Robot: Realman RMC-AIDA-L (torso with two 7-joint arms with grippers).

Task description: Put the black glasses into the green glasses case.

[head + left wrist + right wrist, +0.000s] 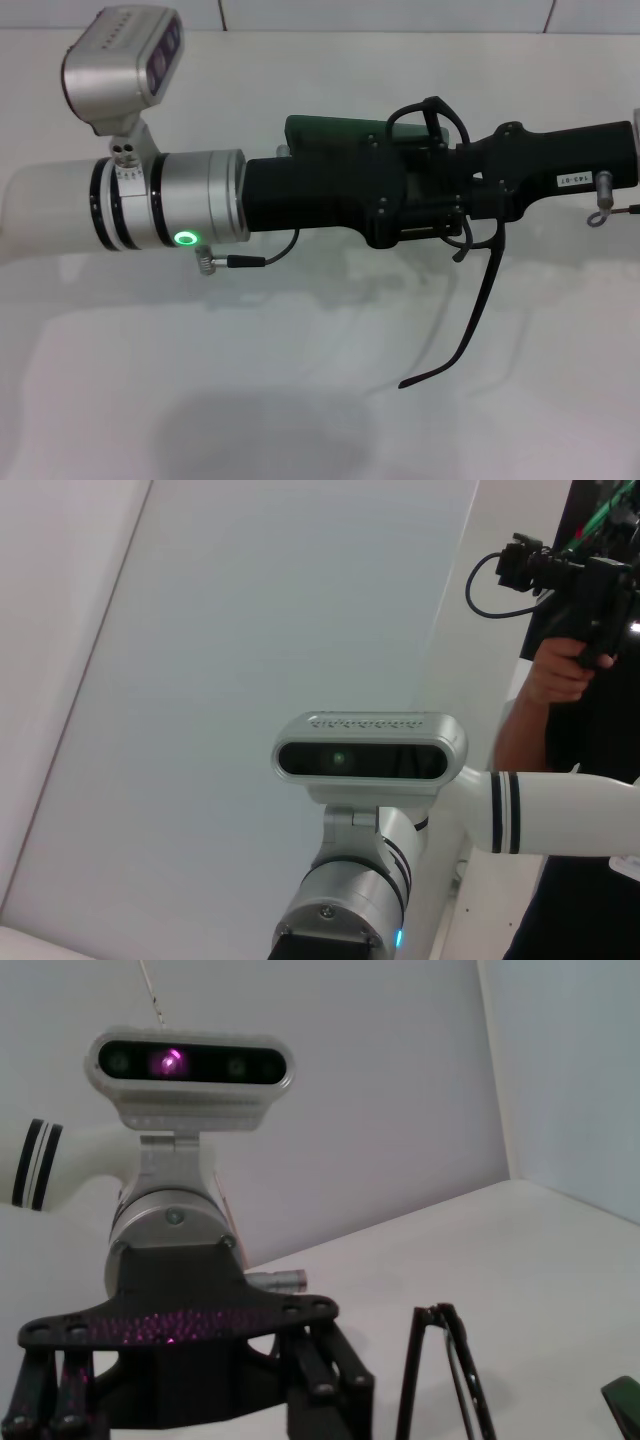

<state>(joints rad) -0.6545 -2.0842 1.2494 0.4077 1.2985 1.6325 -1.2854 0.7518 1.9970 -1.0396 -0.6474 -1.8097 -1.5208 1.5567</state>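
The black glasses (478, 300) hang in the air above the table, where my two grippers meet tip to tip. One temple arm dangles down toward the table and the frame loops up over the grippers. My left gripper (455, 200) reaches in from the left and my right gripper (490, 175) from the right. I cannot tell which one holds the glasses. The green glasses case (325, 130) lies on the table behind the left gripper, mostly hidden by it. The right wrist view shows the left gripper (320, 1400), the glasses (445, 1380) and a corner of the case (625, 1405).
The white table (300, 400) stretches in front of the arms, with their shadow on it. A wall rises behind the table's far edge (300, 15). In the left wrist view the right arm's camera (365, 755) faces me, and a person (545, 670) stands off to the side.
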